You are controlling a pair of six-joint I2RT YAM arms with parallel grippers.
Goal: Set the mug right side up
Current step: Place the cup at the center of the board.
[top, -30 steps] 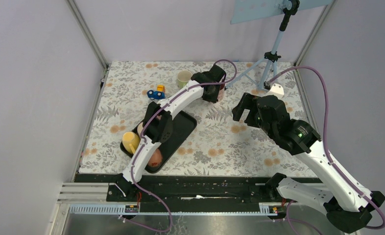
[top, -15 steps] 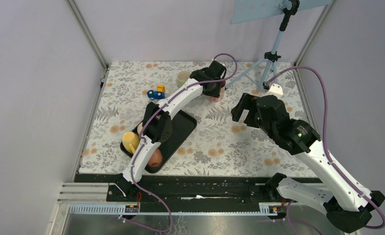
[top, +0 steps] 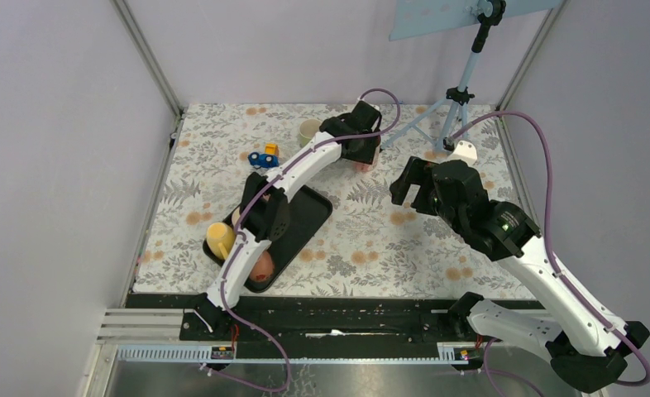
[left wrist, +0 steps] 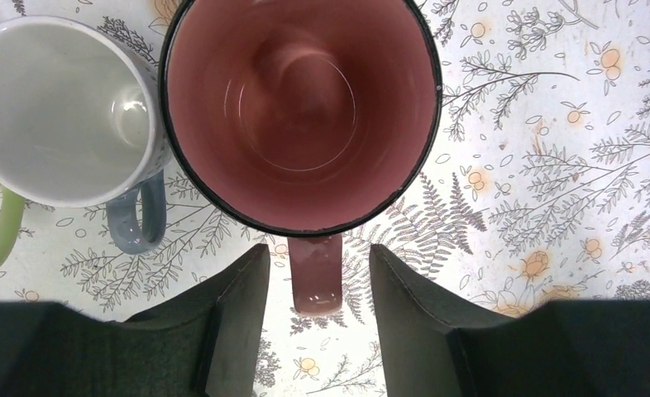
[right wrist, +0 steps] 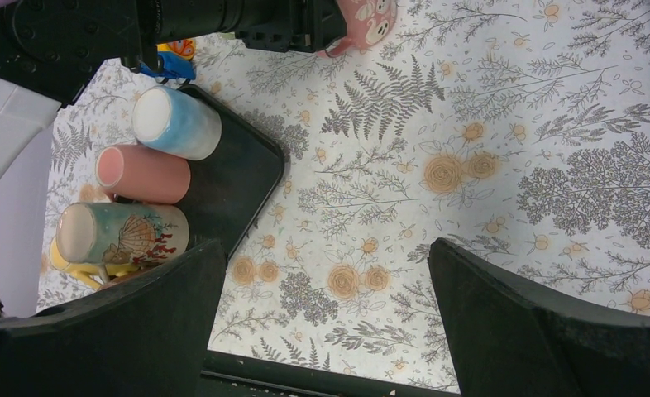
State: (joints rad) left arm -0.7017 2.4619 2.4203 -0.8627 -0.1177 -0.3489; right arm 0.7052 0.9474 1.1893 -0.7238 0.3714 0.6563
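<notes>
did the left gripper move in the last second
Yes, slightly: the left gripper has shifted toward the far edge of the table, judged against the pale green mug beside it.

Eight mugs (left wrist: 301, 107), five on single tray (top: 309, 211); one toy car (top: 264, 157); one tripod (top: 458, 95).

On the bench (top: 371, 240), far middle: mug (left wrist: 301, 107) upright, two more mugs just beside it on the left. Farther left, toy car (top: 264, 155). Nearer, at the left side, tray (top: 305, 217) with lying mugs (right wrist: 144, 174) on it. Far right corner, tripod (top: 454, 99).
</notes>
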